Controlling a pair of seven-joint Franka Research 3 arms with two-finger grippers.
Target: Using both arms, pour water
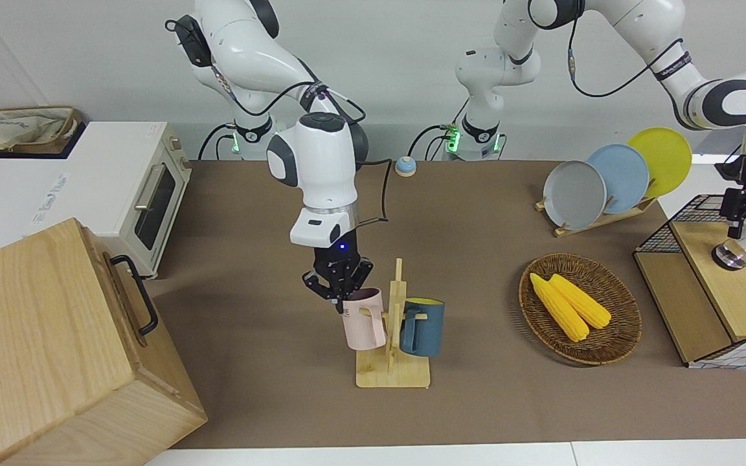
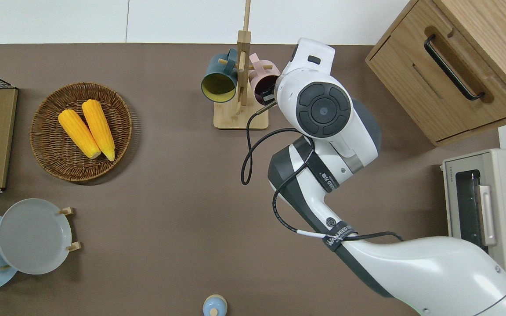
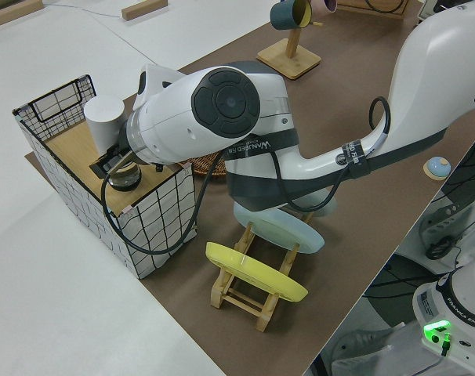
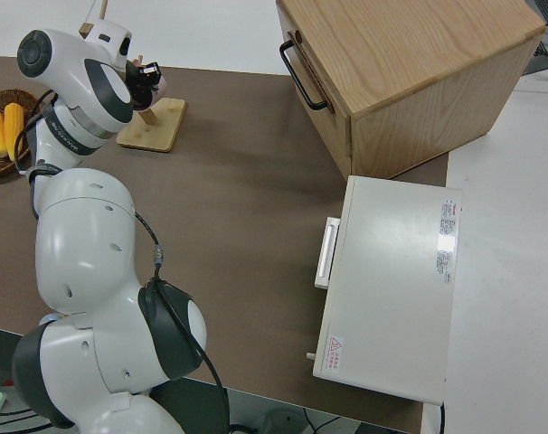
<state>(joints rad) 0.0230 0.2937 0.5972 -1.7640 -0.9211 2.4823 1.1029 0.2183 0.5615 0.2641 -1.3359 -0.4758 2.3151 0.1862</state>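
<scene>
Your right gripper is at the pink mug's rim; left gripper, partly cut off, jaws unreadable.

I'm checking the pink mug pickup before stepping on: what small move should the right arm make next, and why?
Probably lift the pink mug slightly up and off its peg. The right pincer is at its rim, one finger seemingly inside, while the mug hangs on the wooden rack beside the blue mug. I can't tell whether the grip is shut yet.
</scene>
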